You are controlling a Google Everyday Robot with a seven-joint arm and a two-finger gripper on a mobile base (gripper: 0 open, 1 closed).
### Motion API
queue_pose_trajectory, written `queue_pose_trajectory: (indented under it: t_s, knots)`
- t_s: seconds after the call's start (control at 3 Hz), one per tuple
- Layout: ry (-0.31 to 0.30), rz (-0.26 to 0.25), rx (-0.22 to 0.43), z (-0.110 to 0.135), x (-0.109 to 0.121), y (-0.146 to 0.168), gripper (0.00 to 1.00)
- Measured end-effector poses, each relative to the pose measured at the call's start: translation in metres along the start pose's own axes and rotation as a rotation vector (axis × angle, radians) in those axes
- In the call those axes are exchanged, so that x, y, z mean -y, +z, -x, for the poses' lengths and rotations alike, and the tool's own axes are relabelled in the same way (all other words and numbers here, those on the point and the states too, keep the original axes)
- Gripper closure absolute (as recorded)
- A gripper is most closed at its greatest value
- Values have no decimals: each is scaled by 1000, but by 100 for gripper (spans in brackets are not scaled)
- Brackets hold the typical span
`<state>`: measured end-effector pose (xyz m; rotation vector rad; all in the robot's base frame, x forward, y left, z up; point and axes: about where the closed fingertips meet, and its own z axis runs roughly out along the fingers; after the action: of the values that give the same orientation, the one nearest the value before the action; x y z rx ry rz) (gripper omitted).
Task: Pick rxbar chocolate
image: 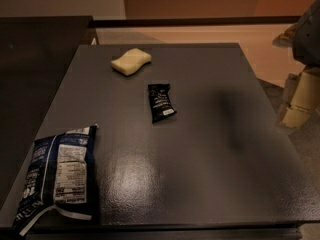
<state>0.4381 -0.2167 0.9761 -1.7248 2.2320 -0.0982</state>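
The rxbar chocolate [161,102] is a small flat black wrapper with white print and a white patch at its near end. It lies flat near the middle of the dark grey table [210,149]. My gripper [301,100] shows as a grey and cream part at the right edge of the view, beyond the table's right side. It is well to the right of the bar, apart from it, and holds nothing that I can see. Its shadow falls on the table to the right of the bar.
A pale yellow sponge [131,61] lies at the back of the table, behind the bar. A blue-and-white chip bag [59,175] lies at the front left corner. A darker counter [35,69] adjoins the table on the left. Floor shows behind and to the right.
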Motion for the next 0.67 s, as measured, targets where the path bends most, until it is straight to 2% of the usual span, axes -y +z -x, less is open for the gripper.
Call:
queue_pose_trajectory:
  t_s: [0.33, 0.67]
  knots:
    - [0, 0, 0, 0, 0, 0, 0]
    - [-17, 21, -2, 12, -1, 6, 0]
